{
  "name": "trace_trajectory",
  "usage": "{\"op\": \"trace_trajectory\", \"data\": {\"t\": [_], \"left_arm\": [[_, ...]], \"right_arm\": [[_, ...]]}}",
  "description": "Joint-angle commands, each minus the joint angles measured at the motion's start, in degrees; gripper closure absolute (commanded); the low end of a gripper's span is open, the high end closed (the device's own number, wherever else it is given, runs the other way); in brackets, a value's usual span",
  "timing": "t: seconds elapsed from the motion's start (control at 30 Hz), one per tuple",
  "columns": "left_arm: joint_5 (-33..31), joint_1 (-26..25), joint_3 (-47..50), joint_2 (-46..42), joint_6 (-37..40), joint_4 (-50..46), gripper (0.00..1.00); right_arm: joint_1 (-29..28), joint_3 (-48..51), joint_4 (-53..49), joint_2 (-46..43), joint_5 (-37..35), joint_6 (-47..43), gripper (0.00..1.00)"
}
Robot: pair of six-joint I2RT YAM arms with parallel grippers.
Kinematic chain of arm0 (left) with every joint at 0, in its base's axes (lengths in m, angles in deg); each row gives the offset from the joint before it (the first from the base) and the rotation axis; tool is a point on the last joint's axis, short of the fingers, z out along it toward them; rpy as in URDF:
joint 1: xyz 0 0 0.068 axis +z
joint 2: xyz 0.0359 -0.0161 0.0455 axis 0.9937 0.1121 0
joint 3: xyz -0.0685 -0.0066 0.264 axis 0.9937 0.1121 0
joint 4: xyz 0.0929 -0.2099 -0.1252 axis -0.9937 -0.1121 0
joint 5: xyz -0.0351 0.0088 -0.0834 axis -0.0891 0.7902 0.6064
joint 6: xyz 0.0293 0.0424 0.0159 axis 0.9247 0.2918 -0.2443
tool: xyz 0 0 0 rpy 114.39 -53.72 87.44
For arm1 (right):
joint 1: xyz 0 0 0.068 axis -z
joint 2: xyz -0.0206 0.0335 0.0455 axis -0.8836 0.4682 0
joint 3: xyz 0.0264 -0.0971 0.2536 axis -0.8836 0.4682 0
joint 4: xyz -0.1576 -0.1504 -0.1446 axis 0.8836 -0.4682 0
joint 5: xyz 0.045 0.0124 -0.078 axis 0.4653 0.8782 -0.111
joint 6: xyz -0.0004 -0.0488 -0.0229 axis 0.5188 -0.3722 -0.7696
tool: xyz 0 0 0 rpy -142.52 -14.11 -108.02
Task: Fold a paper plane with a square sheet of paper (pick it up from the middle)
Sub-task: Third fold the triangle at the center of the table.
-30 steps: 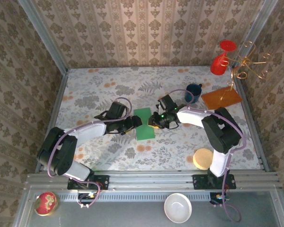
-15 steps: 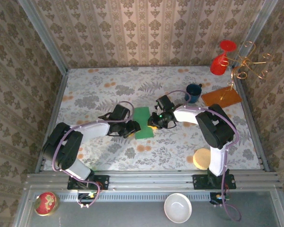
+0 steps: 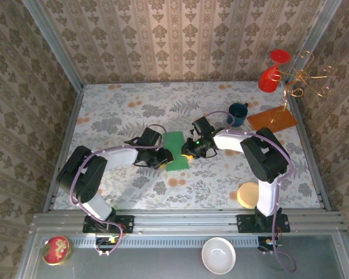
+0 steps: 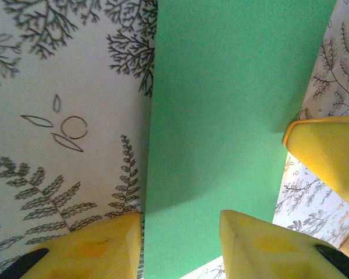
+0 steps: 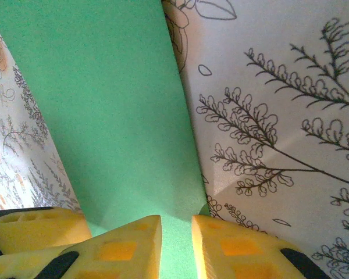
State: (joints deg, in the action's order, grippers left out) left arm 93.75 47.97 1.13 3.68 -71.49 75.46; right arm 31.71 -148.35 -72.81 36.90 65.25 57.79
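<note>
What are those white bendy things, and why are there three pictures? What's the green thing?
Those are two robot arms. One picture looks down from above; the other two come from small cameras on the wrists, so you see yellow fingers up close. The green paper sits on the flowery table, with a blue mug and an orange board. The left tool has its fingers apart, green paper showing between them. The right tool has fingers almost together at the paper; I can't tell whether they pinch it.

Left gripper (image 4: pixel 180 232) ajar, right gripper (image 5: pixel 175 226) nearly closed
</note>
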Motion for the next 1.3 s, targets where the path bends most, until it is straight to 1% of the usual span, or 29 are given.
{"op": "trace_trajectory", "data": {"t": [0.0,0.2,0.37,0.53,0.67,0.77,1.07,1.17,1.27], "left_arm": [[4.1,0.5,-0.5,1.1,1.0,2.6,0.59],[9.4,3.1,1.3,-0.9,1.3,7.8,0.6],[12.0,4.5,1.9,-0.9,1.5,10.1,0.61],[12.4,5.7,1.5,-0.4,2.3,10.3,0.61],[12.5,6.2,0.6,1.2,2.6,9.4,0.65],[12.5,6.6,0.5,1.9,2.3,9.4,0.67],[11.8,7.0,2.0,2.3,-0.5,11.9,0.72],[11.9,7.1,2.2,2.6,-1.4,12.5,0.76],[11.9,7.1,2.5,2.6,-2.2,13.1,0.79]], "right_arm": [[0.3,0.8,-2.2,1.8,-1.3,-0.3,0.75],[0.4,1.1,-2.1,1.4,-1.4,-0.4,0.75],[0.4,1.2,-1.9,1.2,-1.3,-0.3,0.75],[0.4,1.0,-2.0,1.1,-1.5,-0.3,0.75],[0.4,1.0,-2.2,0.9,-1.5,-0.4,0.75],[0.4,1.0,-2.2,0.6,-1.6,-0.3,0.74],[0.4,1.3,-0.7,-0.8,-1.6,-1.2,0.72],[0.4,1.8,0.4,-1.5,-1.5,-1.3,0.7],[0.5,1.6,0.5,-2.2,-0.9,-2.6,0.66]]}}
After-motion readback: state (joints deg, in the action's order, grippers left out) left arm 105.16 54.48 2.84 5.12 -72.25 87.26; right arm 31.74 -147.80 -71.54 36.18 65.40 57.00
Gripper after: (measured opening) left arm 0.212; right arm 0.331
